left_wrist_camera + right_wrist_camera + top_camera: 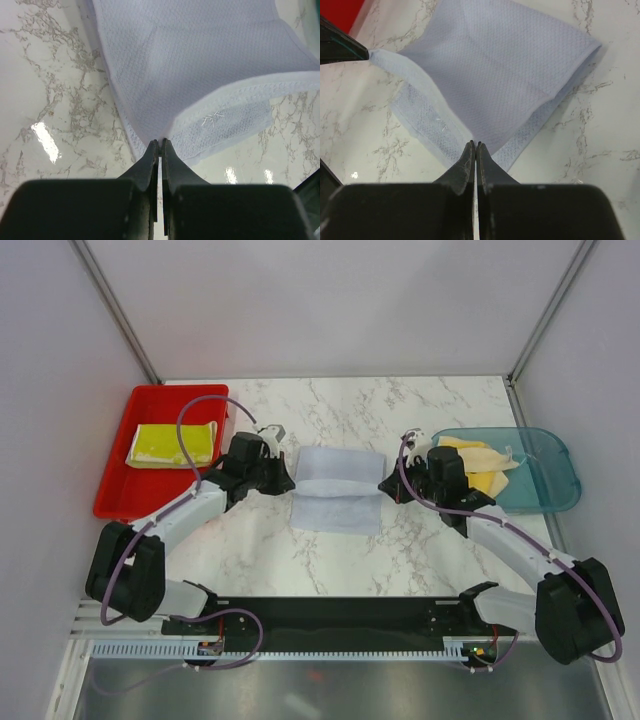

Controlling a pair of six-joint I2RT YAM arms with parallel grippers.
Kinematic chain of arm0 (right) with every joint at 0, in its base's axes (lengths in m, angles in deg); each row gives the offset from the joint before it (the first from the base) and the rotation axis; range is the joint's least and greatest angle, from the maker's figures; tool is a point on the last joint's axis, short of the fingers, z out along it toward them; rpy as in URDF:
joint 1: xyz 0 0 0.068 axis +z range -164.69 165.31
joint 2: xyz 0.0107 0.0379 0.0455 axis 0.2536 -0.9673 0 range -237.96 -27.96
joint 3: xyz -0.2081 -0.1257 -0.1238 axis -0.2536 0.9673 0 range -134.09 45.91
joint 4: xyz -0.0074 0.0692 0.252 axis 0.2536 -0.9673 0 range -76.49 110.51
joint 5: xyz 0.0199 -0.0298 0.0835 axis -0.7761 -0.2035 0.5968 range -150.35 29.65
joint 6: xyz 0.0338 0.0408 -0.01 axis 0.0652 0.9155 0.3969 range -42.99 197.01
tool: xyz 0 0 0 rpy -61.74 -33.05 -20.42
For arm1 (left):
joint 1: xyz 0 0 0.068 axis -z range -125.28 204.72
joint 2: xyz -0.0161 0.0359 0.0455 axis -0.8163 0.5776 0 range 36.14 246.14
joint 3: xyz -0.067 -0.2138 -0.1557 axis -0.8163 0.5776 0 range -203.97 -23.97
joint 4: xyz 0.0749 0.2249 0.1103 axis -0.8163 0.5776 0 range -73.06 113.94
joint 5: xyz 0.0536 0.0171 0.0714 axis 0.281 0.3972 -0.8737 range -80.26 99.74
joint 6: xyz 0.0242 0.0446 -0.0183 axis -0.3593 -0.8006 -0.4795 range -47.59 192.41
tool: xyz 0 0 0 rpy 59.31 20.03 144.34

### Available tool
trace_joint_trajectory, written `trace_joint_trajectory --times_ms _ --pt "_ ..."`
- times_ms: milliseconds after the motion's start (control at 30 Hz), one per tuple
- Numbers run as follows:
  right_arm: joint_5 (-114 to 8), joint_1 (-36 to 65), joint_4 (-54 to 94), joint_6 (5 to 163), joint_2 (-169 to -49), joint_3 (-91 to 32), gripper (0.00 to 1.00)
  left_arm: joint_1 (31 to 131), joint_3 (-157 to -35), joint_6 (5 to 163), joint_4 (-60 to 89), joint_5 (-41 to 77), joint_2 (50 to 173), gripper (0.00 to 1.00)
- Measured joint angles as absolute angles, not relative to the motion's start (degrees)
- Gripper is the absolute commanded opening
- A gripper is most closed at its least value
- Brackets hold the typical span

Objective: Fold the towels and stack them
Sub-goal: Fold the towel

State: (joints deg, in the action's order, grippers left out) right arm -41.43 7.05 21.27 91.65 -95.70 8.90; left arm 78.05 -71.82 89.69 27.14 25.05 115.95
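A white-grey towel (pixel 338 490) lies on the marble table between both arms, with one edge raised off its lower layer. My left gripper (pixel 290 483) is shut on the raised edge's left corner, and my right gripper (pixel 385 486) is shut on its right corner. In the left wrist view the tips (pixel 160 142) pinch the hemmed corner of the towel (pixel 200 65). The right wrist view shows the tips (pixel 475 145) pinching the towel (pixel 505 65) at a corner. A folded yellow-green towel (pixel 172 443) lies in the red tray. Cream and yellow towels (pixel 480 465) lie crumpled in the teal bin.
The red tray (pixel 112 480) stands at the left, close behind the left arm. At the right, the teal bin (pixel 560 455) sits just behind the right arm. Grey walls close off the back and both sides. A black rail runs along the near edge.
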Motion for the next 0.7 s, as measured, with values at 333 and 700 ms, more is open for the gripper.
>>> trace_joint_trajectory --times_ms 333,700 --pt "-42.37 9.25 22.01 94.29 -94.04 19.35 0.0 81.87 -66.27 90.19 27.44 21.75 115.01 0.02" --pt "-42.29 9.32 26.19 96.41 -95.46 21.36 0.0 83.45 -64.04 91.5 27.05 20.76 117.06 0.02"
